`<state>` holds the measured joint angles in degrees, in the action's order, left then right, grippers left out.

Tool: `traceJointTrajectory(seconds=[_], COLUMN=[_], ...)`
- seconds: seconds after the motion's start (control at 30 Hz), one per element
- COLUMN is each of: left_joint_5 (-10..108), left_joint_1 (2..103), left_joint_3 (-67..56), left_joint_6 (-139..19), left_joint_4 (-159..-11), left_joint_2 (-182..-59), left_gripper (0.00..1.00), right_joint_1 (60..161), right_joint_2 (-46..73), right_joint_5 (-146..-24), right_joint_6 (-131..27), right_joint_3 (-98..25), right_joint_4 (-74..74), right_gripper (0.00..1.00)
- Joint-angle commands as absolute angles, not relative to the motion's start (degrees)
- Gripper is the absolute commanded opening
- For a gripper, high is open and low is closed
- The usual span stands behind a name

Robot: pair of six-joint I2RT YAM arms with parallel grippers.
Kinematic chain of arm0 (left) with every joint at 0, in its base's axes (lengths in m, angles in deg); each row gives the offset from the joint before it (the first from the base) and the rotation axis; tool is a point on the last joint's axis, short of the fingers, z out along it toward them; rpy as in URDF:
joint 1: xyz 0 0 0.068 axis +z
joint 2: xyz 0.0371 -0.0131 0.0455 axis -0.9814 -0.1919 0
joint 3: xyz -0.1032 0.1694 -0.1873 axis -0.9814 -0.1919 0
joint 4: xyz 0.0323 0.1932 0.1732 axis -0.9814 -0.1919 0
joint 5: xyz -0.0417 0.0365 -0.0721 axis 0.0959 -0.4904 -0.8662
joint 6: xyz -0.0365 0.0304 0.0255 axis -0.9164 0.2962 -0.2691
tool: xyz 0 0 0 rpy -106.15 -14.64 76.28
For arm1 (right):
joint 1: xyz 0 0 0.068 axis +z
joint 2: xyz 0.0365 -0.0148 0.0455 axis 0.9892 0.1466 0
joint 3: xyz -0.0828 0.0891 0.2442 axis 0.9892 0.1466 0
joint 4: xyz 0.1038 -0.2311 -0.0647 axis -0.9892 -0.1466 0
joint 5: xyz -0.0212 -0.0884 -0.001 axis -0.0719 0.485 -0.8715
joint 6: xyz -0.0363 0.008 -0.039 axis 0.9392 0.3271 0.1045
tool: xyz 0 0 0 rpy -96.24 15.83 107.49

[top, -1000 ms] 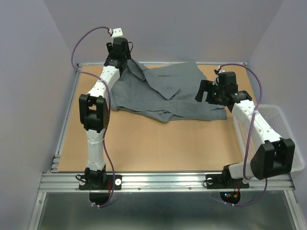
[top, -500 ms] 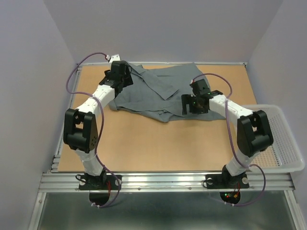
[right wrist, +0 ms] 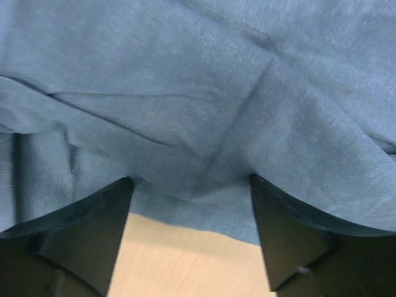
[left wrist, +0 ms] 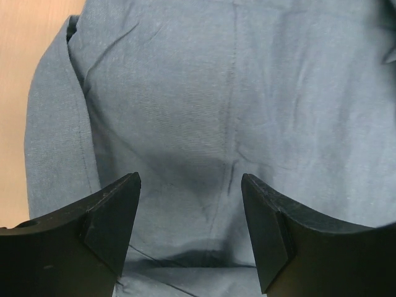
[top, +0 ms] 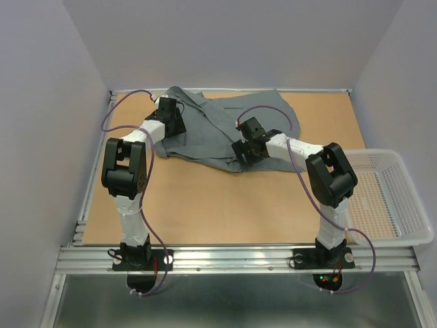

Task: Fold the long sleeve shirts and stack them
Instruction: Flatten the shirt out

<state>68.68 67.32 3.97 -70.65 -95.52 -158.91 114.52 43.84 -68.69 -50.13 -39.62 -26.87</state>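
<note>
Nearest me over the table [top: 205, 205], my right gripper [right wrist: 190, 180] hangs spread at the front hem of the grey long sleeve shirt [top: 225, 126], and my left gripper [left wrist: 190, 179] is likewise spread over its left side. The shirt lies rumpled across the far half (no fold made, nothing stacked, so I judge nearly everything remains). I can read no label or writing anywhere.

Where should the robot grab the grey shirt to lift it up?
Probably its near edge, coming from the front. There the grey shirt ends in a layered rim lying on the bare table, so one finger could slip under while the other presses on top. The right claw hangs open right over that edge.
</note>
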Motion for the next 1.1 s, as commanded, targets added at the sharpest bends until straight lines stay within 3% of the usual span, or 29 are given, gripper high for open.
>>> traceJointTrajectory(seconds=[0.0, 0.07, 0.1, 0.2, 0.23, 0.37, 0.57, 0.63, 0.67, 0.77, 0.8, 0.93, 1.07], left_joint_5=[68.0, 67.8, 67.7, 66.9, 66.8, 66.5, 65.8, 65.5, 65.2, 64.6, 64.5, 63.8, 62.3], left_joint_1=[68.9, 69.4, 69.7, 70.5, 70.8, 71.2, 72.3, 72.9, 73.0, 73.7, 74.0, 74.5, 74.1], left_joint_3=[6.1, 6.1, 6.2, 7.1, 7.5, 8.9, 11.2, 11.9, 12.2, 12.7, 12.8, 11.7, 7.9], left_joint_6=[-71.4, -71.2, -71.3, -71.5, -71.8, -72.2, -73.3, -73.7, -73.8, -74.4, -74.4, -74.4, -72.3], left_joint_4=[-95.9, -95.9, -96.0, -96.2, -96.4, -96.8, -97.8, -98.3, -98.4, -98.5, -98.4, -98.8, -97.8], left_joint_2=[-158.9, -159.9, -160.1, -161.5, -162.1, -163.6, -166.3, -167.0, -167.4, -167.9, -168.0, -166.6, -157.5], left_gripper=[0.78, 0.78, 0.78, 0.78, 0.78, 0.78, 0.78, 0.78, 0.78, 0.78, 0.78, 0.78, 0.78], right_joint_1=[114.4, 114.4, 114.5, 115.7, 117.0, 120.1, 128.9, 130.5, 131.5, 131.8, 131.7, 128.2, 116.0], right_joint_2=[45.4, 45.4, 45.4, 43.4, 41.3, 35.8, 27.2, 25.5, 24.8, 21.6, 20.8, 17.8, 17.1], right_joint_5=[-65.7, -65.3, -65.3, -64.8, -64.2, -67.8, -84.1, -90.9, -92.5, -96.8, -96.2, -86.9, -77.9], right_joint_6=[-47.8, -48.1, -48.2, -47.2, -46.8, -45.8, -46.3, -45.8, -45.9, -46.1, -46.4, -51.9, -60.0], right_joint_3=[-41.5, -40.6, -39.9, -39.0, -38.6, -37.2, -31.6, -29.9, -27.5, -25.5, -25.4, -28.1, -30.1], right_joint_4=[-24.4, -24.2, -24.0, -24.2, -24.4, -27.5, -40.0, -43.0, -45.0, -47.4, -48.5, -47.7, -46.1], right_gripper=[0.77, 0.66, 0.47, 0.03, 0.00, 0.00, 0.01, 0.06, 0.09, 0.33, 0.46, 0.54, 0.59])
